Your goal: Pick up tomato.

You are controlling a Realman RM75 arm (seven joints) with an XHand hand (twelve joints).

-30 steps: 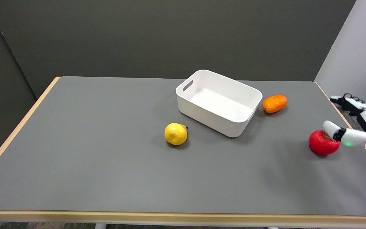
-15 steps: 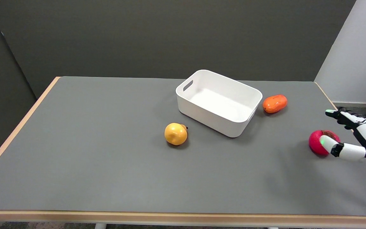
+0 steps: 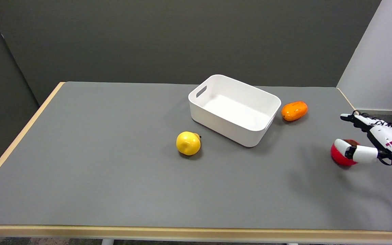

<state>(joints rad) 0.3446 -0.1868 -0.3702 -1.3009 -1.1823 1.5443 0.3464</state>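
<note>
Landmark: the white bin (image 3: 234,109) on the grey table (image 3: 114,177). Left of and nearer than the bin lies a yellow fruit (image 3: 188,143). Just right of the bin lies an orange fruit (image 3: 294,110). Further right and nearer, the tomato (image 3: 341,155) rests on the table. The right hand (image 3: 378,142) is released, fingers spread, thumb lying across the tomato's front.

Lab / robot test cell, not a home or shop. Evidence: grey-topped table (image 3: 114,177) w/ pale wood edge fills the frame; plain dark partition panels (image 3: 182,37) at top and left, light panel at upper right. Staged props only: white bin (image 3: 230,127) at centre, toy-like yellow fruit (image 3: 188,143), orange fruit (image 3: 294,110). Robot's right hand (image 3: 374,143) enters at right edge.
</note>
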